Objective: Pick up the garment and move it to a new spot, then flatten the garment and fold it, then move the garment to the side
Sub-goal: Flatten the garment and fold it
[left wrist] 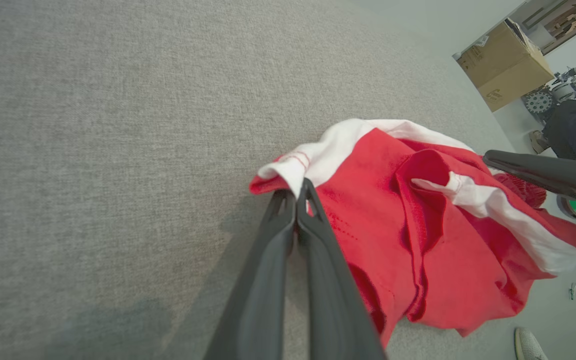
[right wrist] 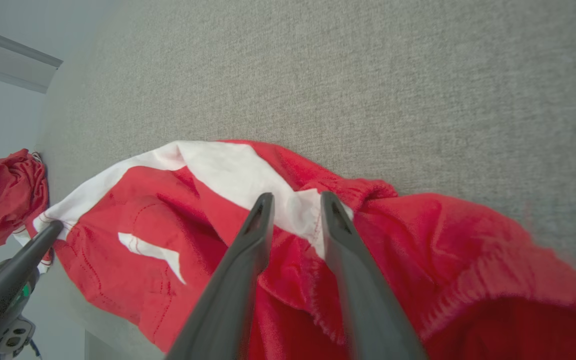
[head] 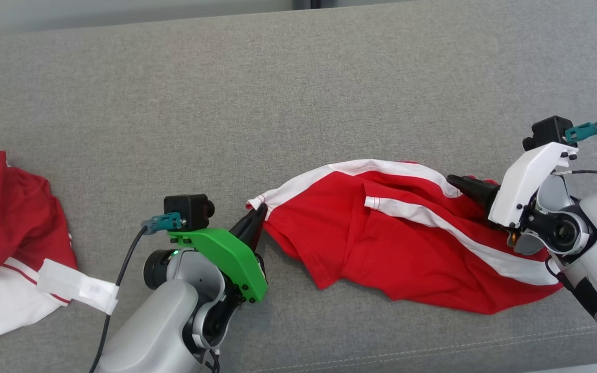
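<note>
The red shorts, with white side stripes, are lying crumpled on the grey upholstered cushion, right of centre in the head view and spanning the gap between the two arms. The left gripper is clamping the shorts at their left-hand corner. In the left wrist view its two dark fingers are pressing together, with the white-and-red hem caught at the tips. The right gripper is sitting at the opposite end, by the gathered waistband. In the right wrist view its jaws are standing parted, with the white stripe showing through the gap. Whether the tips are touching the cloth or hanging just over it, cannot tell. The middle of the shorts is sagging in folds on the cushion, with one stripe twisting over itself. A second red-and-white garment is lying at the cushion's left edge, well apart from the shorts. A cardboard box is standing in the background of the left wrist view
</note>
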Motion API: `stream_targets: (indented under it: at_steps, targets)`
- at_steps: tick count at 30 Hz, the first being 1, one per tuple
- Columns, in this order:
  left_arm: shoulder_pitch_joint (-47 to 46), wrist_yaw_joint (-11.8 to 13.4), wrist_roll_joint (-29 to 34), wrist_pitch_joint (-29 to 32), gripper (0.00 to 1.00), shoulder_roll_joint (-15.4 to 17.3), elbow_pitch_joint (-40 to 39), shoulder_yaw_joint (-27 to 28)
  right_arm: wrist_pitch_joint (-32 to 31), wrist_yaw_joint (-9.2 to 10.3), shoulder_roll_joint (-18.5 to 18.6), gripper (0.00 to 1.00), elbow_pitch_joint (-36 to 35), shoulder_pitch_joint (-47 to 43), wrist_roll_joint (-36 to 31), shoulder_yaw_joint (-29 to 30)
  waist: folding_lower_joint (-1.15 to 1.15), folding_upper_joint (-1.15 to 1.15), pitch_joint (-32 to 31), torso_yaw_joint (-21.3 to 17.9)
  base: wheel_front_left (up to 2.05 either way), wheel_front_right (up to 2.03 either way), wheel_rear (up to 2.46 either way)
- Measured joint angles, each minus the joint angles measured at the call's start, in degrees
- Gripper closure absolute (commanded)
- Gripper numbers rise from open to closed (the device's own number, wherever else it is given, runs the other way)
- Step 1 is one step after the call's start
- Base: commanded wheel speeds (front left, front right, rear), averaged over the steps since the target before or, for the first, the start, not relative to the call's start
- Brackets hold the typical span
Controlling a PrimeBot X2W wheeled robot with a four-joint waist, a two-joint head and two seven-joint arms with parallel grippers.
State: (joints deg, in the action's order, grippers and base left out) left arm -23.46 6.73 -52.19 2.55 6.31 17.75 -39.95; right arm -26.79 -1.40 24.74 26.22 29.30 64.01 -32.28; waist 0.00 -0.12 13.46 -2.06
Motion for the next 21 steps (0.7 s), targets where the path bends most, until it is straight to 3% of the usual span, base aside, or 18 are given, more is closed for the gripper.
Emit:
stream_targets:
  at_steps: [17, 21]
  targets:
    - [0.7, 0.0, 0.0, -0.3, 1.00, 1.1, 0.4, 0.8, -5.2, -0.96, 2.6, 0.41, -2.4, -0.1, 0.2, -2.5, 0.00, 0.00, -3.0, -3.0, 0.00, 0.00, 0.00]
    - [0.9, 0.0, 0.0, -0.1, 1.00, 1.0, 0.2, 0.5, -5.5, -0.31, 2.5, 0.46, -2.5, -0.8, 1.3, -1.6, 0.00, 0.00, -3.0, -2.9, 0.00, 0.00, 0.00]
